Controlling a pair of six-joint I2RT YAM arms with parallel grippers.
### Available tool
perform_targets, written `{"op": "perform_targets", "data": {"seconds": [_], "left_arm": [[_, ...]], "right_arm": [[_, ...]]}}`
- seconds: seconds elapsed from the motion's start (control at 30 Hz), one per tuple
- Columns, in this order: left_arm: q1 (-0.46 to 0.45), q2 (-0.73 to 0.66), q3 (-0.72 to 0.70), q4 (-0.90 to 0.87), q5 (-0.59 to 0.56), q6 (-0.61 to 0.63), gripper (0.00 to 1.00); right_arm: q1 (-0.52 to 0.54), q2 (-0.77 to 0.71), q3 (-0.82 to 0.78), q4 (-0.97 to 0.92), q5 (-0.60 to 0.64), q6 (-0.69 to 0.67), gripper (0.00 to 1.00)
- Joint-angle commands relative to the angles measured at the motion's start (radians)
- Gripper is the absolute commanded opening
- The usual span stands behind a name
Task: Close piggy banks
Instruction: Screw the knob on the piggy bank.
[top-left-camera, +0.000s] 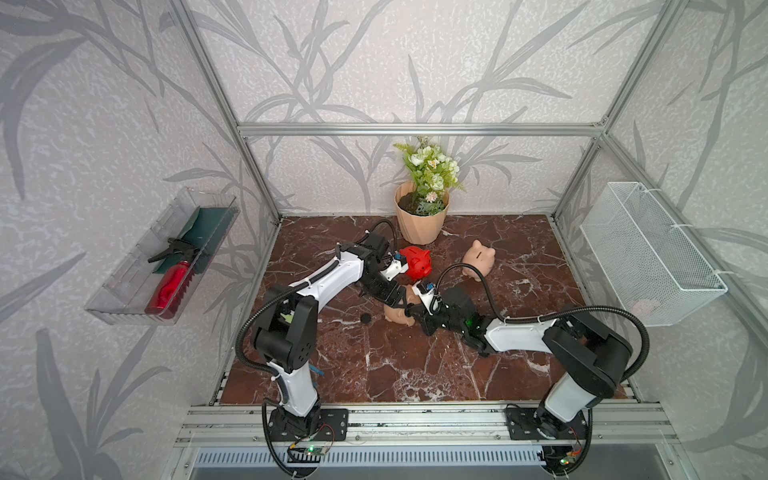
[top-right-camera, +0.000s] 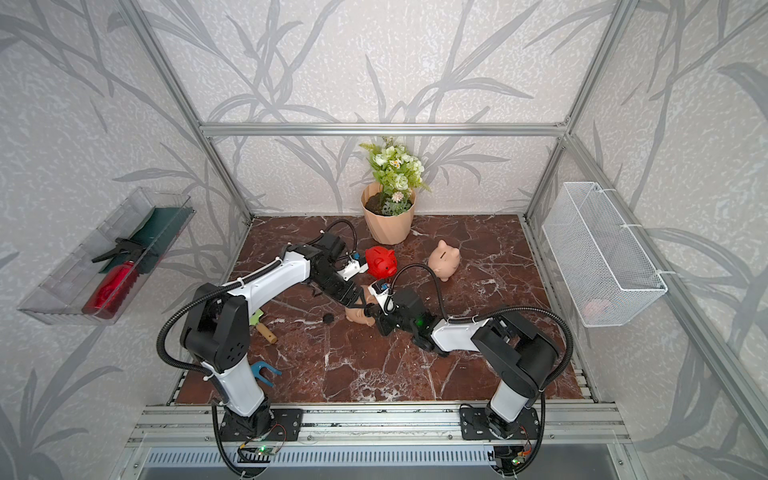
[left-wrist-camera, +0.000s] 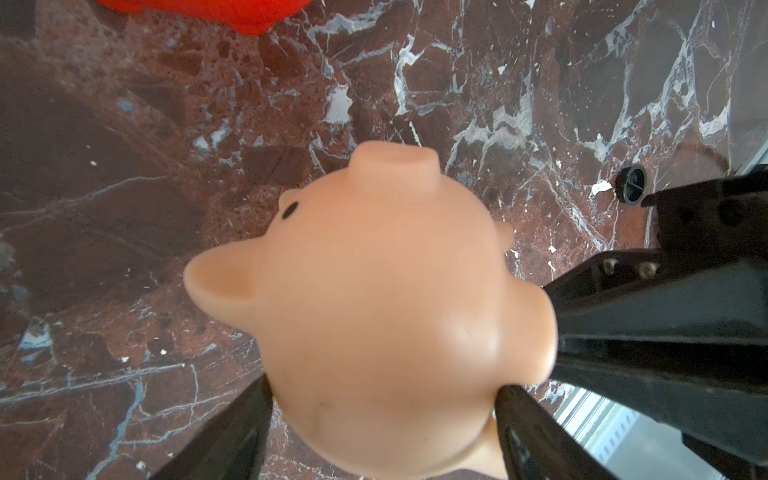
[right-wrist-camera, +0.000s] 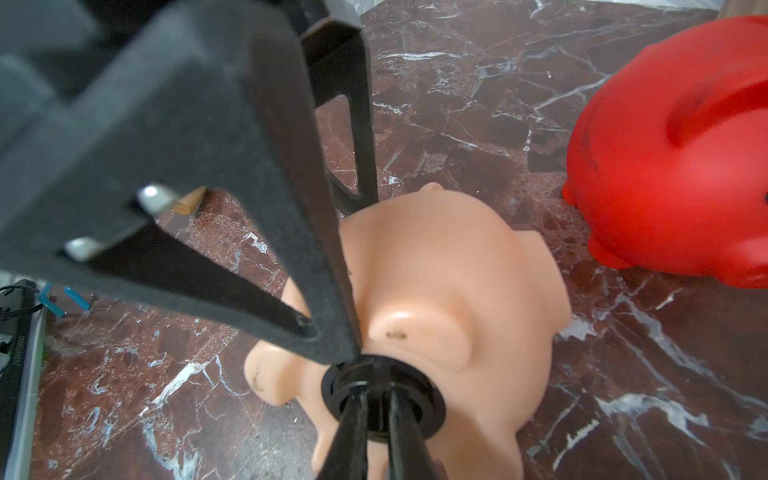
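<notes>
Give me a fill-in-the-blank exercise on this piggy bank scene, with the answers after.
1. The hand gripping the tipped peach piggy bank is the robot's ___ one.
2. At the tips of the right hand sits a plug coloured ___.
3. One piggy bank is not peach but ___.
4. The table holds ___ piggy banks in all.

Answers: left; black; red; three
</notes>
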Motion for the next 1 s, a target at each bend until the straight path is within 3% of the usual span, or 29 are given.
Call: {"op": "perform_targets", "data": {"seconds": [0.0, 0.27, 0.7, 0.97], "left_arm": [[-0.021, -0.010, -0.027, -0.048, 0.068, 0.021, 0.82], [-0.022, -0.008, -0.027, -0.049, 0.069, 0.021, 0.82], [-0.023, -0.004, -0.028, -0.046, 0.073, 0.018, 0.82], [-0.021, -0.016, -0.029, -0.029, 0.110, 0.017, 0.82]], "right_arm": [[-0.002, 0.005, 0.011, 0.080, 0.006, 0.021, 0.14], [-0.002, 0.011, 0.015, 0.094, 0.002, 0.032, 0.00], [-0.005, 0.066, 0.006, 0.182, -0.015, 0.179, 0.00], [-0.003, 0.071, 0.010, 0.142, 0.000, 0.006, 0.00]]}}
